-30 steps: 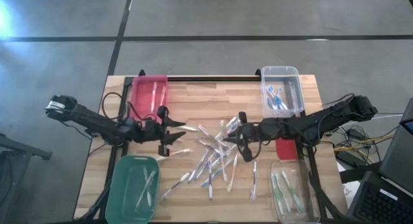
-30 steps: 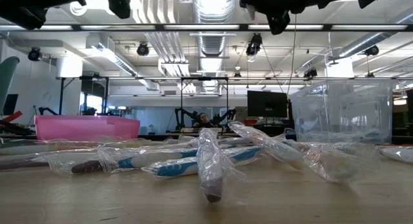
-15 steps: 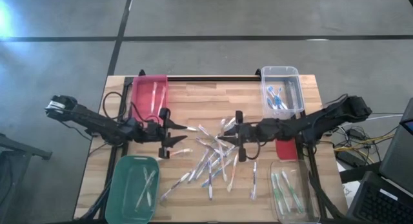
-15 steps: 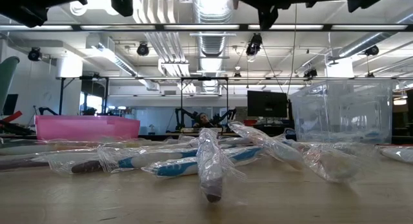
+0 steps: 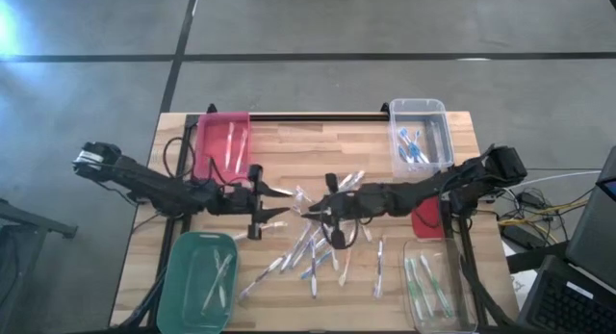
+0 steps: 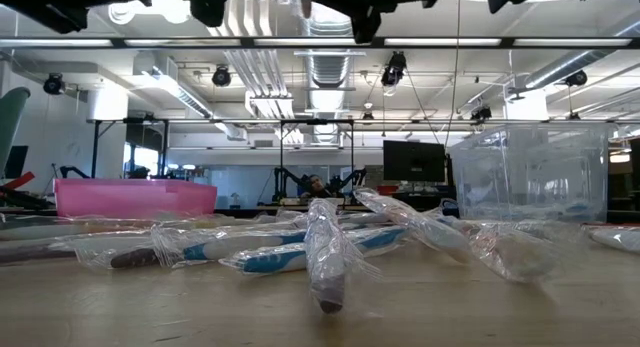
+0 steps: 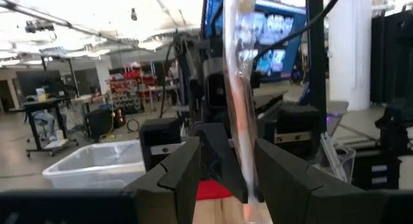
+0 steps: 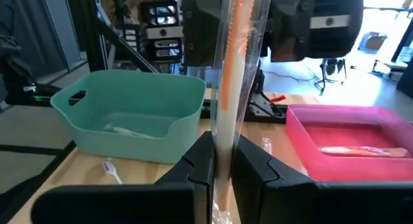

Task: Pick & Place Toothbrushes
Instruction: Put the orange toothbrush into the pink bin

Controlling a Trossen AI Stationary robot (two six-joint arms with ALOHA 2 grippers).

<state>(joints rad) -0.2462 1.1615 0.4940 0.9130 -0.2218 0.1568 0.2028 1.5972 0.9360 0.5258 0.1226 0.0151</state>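
Wooden table (image 5: 318, 146) on a grey floor, with a bin near each corner: pink bin (image 5: 223, 141), green bin (image 5: 197, 281), two clear bins (image 5: 421, 132) (image 5: 438, 286), each holding a few brushes.

Loose toothbrushes (image 5: 318, 247) scattered across the middle of the table: thin pale sticks, each sealed in a crinkled clear wrapper, with blue, green or pink accents. Seen at table height as a low heap of wrappers (image 6: 325, 252).

Right gripper (image 8: 222, 166) clamped on one wrapped toothbrush (image 8: 227, 88), pale with an orange-pink stripe, upright between the closed fingers above the middle of the table.

Left gripper (image 7: 226, 159) just beside it, fingers (image 7: 190, 169) apart, with a wrapped pink-tinted brush standing between them and a gap on either side. This is the same brush.

Upper end of the clamped toothbrush cut off at the edge of the right wrist view. Both grippers cropped to dark shapes along the top of the low view.

Compared with one second ago: right gripper reached well farther toward the left arm, left gripper shifted slightly toward the middle, the space between the two nearly closed. Heap on the table unchanged.
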